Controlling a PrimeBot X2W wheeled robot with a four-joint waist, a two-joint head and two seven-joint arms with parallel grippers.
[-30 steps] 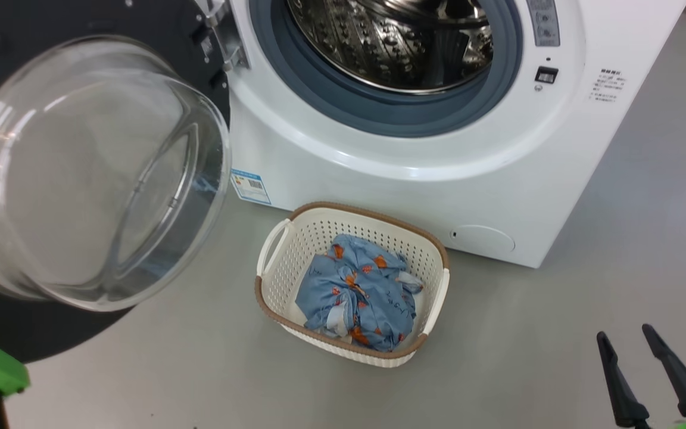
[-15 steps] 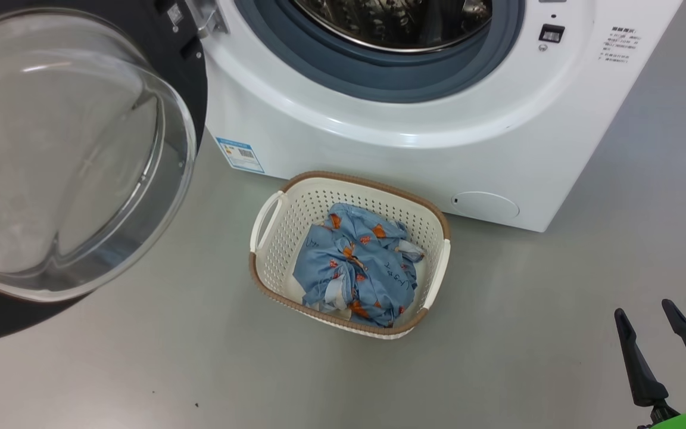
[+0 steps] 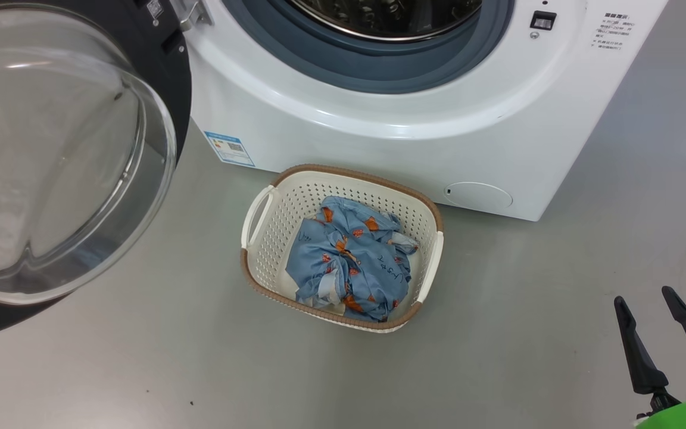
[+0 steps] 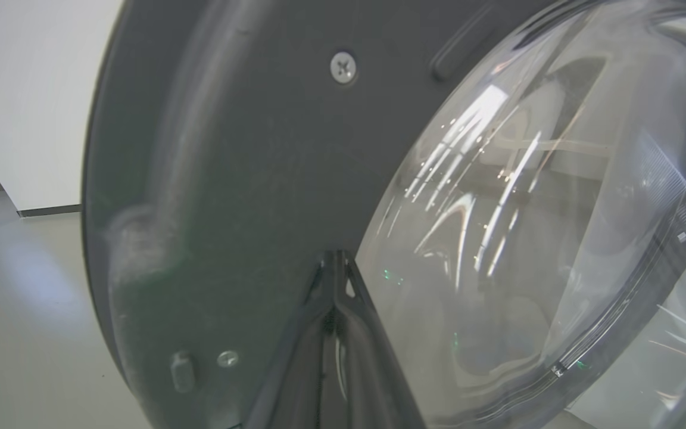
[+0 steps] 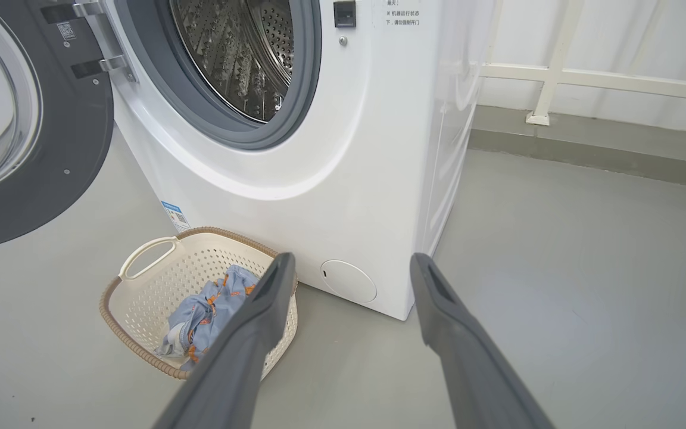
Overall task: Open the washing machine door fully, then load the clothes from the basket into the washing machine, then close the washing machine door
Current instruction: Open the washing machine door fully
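Left gripper has fingers pressed together, tips at the inner face of the washing machine door, right beside its glass bowl; we can't confirm contact. Risk: closed tips skid on that glossy surface and the door drifts back across the drum opening. Right gripper is spread wide, empty, well apart from the basket. Second risk: the clothes are one crumpled wad, so our pinch may catch a single layer and trail the rest, or drag the light basket. Clothes look pale blue, orange figures, dark scribbles, some white, lying in the basket on the floor just before the washing machine.
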